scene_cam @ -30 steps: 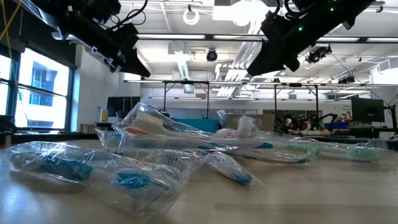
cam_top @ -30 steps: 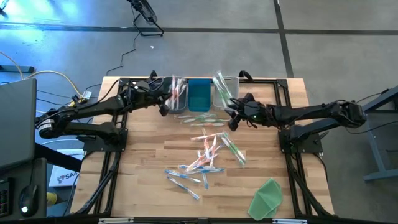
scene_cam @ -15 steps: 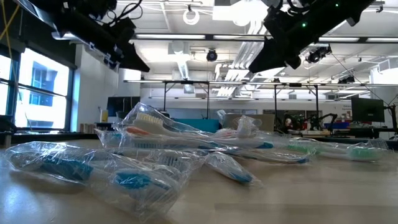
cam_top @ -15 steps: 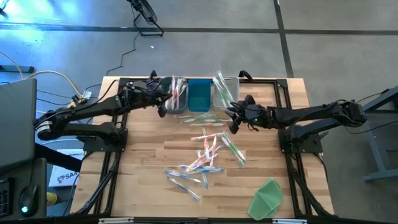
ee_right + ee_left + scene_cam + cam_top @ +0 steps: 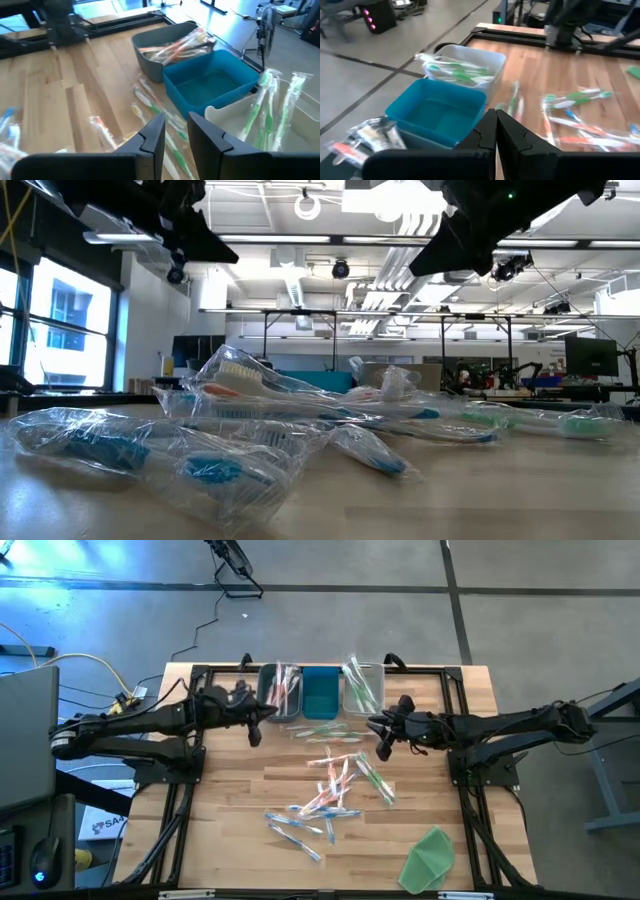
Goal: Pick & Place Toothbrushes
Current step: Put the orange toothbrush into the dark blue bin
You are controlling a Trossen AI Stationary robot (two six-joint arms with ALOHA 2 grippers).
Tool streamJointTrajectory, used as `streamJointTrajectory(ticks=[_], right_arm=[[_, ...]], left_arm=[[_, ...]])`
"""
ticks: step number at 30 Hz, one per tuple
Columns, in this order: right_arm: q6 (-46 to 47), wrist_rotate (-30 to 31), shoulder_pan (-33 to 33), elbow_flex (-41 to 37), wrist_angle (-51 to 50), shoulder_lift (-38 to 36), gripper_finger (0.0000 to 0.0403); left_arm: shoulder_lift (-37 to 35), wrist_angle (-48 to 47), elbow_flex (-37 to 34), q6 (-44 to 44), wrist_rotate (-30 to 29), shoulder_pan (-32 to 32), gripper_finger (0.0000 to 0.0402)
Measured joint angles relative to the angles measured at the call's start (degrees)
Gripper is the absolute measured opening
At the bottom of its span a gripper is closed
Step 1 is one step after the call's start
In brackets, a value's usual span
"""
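1. The right gripper (image 5: 176, 134) hovers above the wooden table (image 5: 230, 800), its dark fingers slightly apart and holding nothing.
2. The left gripper (image 5: 496, 131) hangs near the grey plastic bin (image 5: 277, 692), fingers pressed together, empty.
3. Wrapped pink, blue and green toothbrushes (image 5: 335, 785) lie scattered mid-table; more fill the grey bin and the clear bin (image 5: 363, 687).
4. Between these sits a teal bin (image 5: 321, 692).
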Motion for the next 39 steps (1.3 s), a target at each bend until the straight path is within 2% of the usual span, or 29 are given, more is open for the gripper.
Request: streamJointTrajectory(ticks=[11, 18, 24, 39], right_arm=[[3.1, 3.3, 7.1, 0.0, -2.0, -0.2, 0.0075], [3.1, 3.3, 10.1, 0.0, -2.2, -0.1, 0.0075], [3.0, 3.3, 11.3, 0.0, -2.8, -0.1, 0.0075], [0.8, 3.3, 11.1, 0.0, -4.9, -0.1, 0.0075]], left_arm=[[1.0, -0.5, 0.0, -2.0, -8.9, -14.2, 0.0000], [1.8, 0.0, 0.1, -2.2, -10.5, -19.8, 0.0000], [2.6, 0.2, 0.1, -2.2, -10.7, -22.3, 0.0000], [2.8, 0.0, 0.1, -3.4, -8.8, -22.5, 0.0000]])
